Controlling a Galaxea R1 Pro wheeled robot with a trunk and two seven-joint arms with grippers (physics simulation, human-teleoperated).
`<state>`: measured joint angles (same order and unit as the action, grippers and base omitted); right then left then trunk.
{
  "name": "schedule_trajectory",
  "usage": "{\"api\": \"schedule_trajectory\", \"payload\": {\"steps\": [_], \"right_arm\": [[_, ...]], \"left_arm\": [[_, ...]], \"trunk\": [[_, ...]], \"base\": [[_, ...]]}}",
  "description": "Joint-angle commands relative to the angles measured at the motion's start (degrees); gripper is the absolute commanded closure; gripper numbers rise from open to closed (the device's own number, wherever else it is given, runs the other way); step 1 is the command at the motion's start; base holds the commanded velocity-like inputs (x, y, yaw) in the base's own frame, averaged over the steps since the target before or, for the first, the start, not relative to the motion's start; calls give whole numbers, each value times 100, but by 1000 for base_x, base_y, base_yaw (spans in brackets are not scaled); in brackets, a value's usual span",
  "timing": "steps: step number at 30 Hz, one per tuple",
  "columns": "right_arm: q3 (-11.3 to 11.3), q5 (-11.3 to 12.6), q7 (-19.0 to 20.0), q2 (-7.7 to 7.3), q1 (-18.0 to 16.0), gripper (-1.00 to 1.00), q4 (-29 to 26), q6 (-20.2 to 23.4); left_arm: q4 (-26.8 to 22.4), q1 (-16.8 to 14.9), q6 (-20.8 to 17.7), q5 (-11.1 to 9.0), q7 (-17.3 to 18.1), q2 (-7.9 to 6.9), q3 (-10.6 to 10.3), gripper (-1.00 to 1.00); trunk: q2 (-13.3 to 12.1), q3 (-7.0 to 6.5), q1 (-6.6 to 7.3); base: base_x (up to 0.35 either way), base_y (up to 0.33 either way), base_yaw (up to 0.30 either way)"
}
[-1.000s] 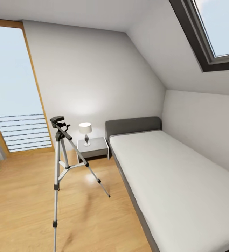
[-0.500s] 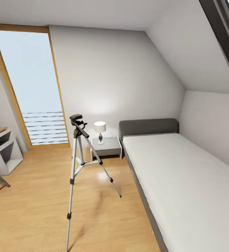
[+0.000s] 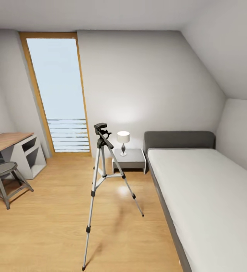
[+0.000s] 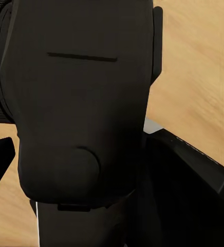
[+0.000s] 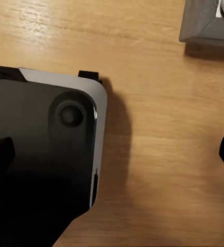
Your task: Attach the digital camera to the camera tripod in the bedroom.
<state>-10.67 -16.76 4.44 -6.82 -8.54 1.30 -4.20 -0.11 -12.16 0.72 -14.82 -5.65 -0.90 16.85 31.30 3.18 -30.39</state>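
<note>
The head camera has turned to the left, so the whole room looks shifted to the right. The tripod (image 3: 101, 177) now sits near the middle of the picture. A counter (image 3: 4, 141) and a stool (image 3: 4, 177) have come into sight. The tall window (image 3: 59, 94) shows fully now. The skylight has slid out of sight.

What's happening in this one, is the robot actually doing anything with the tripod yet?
Not yet. The head view looks across the bedroom at the camera tripod, which stands alone on the wood floor with nothing mounted on its head. Behind it are the nightstand with a lamp and the bed; a desk and stool sit by the left wall. In the left wrist view a dark boxy object, possibly the digital camera, sits close up.
</note>
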Motion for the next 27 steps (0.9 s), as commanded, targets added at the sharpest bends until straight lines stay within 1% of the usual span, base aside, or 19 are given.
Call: {"api": "schedule_trajectory", "payload": {"steps": [1,17,27], "right_arm": [[-49,-47,13,-4,-7,-100,13,-30],[-49,-47,13,-4,-7,-100,12,-33],[-45,-49,13,-5,-7,-100,15,-30]], "left_arm": [[2,-6,7,-56,-7,1,-15,100],[2,-6,7,-64,-14,-6,-12,100],[1,-6,7,-65,-15,1,-15,100]], "trunk": [[9,11,-4],[9,11,-4],[9,11,-4]], "base": [[167,0,288],[177,0,288],[32,0,288]]}}
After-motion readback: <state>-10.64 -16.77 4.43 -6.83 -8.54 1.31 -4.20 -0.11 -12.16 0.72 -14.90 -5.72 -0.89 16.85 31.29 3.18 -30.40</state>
